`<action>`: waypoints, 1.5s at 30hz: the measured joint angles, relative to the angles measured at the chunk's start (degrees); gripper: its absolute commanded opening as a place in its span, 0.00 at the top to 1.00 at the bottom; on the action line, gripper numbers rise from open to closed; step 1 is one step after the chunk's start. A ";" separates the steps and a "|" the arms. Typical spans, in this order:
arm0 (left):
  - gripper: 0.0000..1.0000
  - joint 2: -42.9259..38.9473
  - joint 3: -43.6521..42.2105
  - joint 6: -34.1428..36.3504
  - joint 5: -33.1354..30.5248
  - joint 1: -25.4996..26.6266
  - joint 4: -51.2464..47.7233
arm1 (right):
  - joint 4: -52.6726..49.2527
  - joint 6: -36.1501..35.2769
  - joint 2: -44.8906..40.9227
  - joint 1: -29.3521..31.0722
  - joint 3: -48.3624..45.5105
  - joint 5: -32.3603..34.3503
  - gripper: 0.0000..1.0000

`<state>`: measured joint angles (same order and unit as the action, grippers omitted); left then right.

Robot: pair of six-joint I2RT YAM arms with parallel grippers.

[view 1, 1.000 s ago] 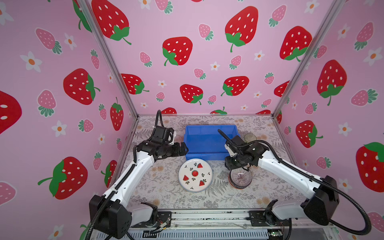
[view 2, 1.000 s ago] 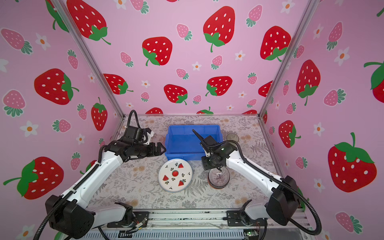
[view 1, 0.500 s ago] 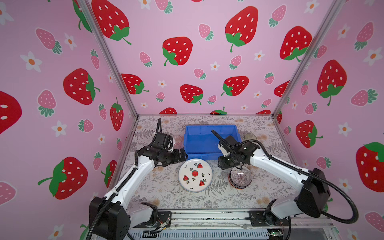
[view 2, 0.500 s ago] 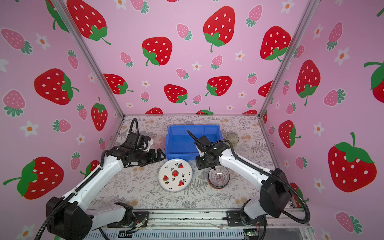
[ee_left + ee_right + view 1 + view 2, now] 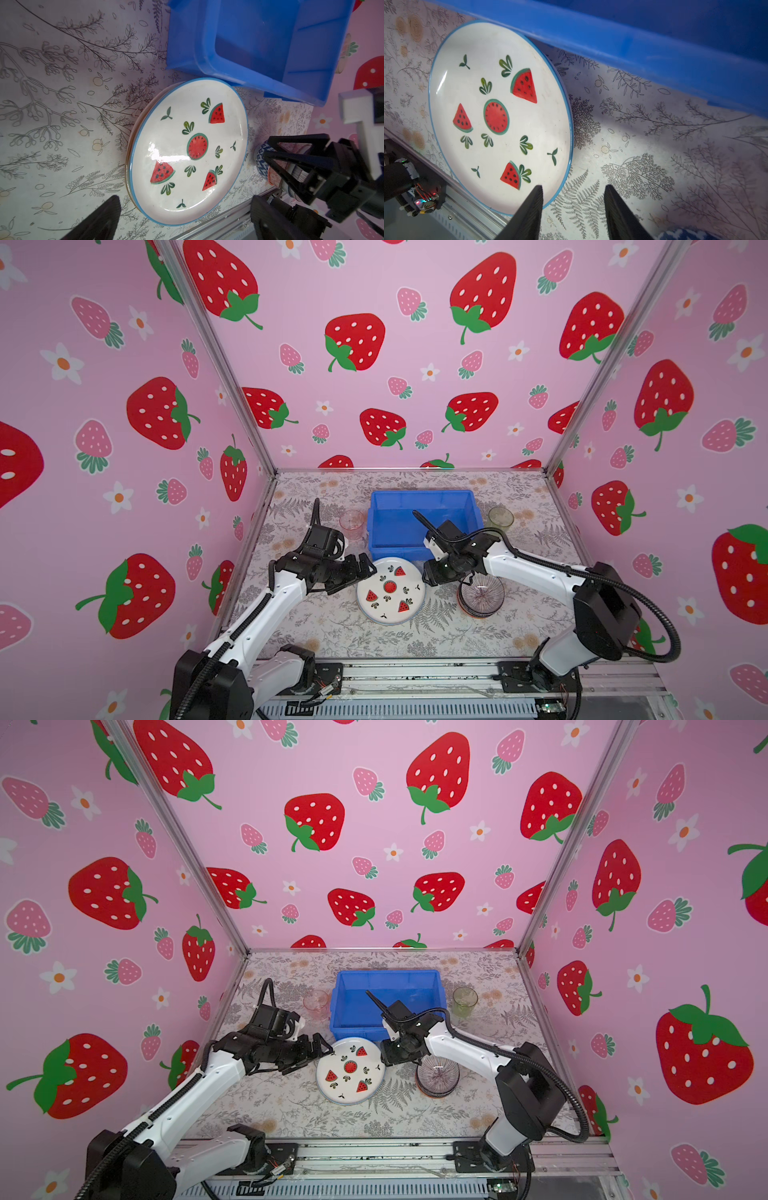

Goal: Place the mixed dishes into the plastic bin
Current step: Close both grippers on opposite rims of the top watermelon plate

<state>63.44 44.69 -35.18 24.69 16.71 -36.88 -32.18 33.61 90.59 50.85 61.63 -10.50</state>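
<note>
The watermelon plate (image 5: 390, 591) lies right by the near side of the blue bin (image 5: 419, 493).
The left claw (image 5: 368, 572) is wide open at its left edge. The right claw (image 5: 428, 576) is open and empty at its right edge, beside the stacked bowls (image 5: 481, 597).

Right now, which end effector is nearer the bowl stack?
Right. The right end effector is beside the bowl stack; the left end effector sits at the left edge of the watermelon plate.

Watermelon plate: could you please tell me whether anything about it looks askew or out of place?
The watermelon plate tops a stack sitting off-centre: lower rims peek out on one side. Its edge sits right against the near side of the blue bin. No damage.
</note>
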 measured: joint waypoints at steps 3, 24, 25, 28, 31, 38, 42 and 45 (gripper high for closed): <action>0.00 -0.24 -1.86 -1.62 1.29 0.00 2.40 | 2.12 1.14 0.04 0.07 -1.64 -0.92 0.43; 0.00 0.11 -5.86 -4.07 -2.21 0.00 6.60 | 12.20 3.87 2.58 1.09 -4.50 -5.29 0.40; 0.00 0.37 -5.99 -4.09 -2.34 0.00 6.64 | 12.35 3.87 2.58 1.16 -4.50 -5.42 0.40; 0.01 0.90 -6.78 -4.09 -3.08 0.00 6.99 | 12.81 3.87 2.69 1.44 -4.50 -5.68 0.40; 0.01 1.53 -7.76 -4.09 -3.28 0.00 7.17 | 12.87 3.87 3.08 1.73 -4.50 -5.81 0.40; 0.01 2.97 -8.87 -4.04 -2.03 0.00 8.81 | 13.00 3.91 3.65 2.16 -4.50 -5.92 0.40; 0.01 3.04 -8.87 -3.96 -1.07 0.00 9.42 | 13.05 3.98 3.69 2.36 -4.50 -5.90 0.43; 0.01 3.04 -8.87 -3.91 -0.59 0.00 9.79 | 13.09 4.04 3.76 2.47 -4.50 -5.84 0.45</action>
<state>66.48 35.81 -39.09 24.10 16.71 -27.09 -19.09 37.65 94.35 53.32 57.12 -16.34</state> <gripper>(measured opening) 0.990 0.557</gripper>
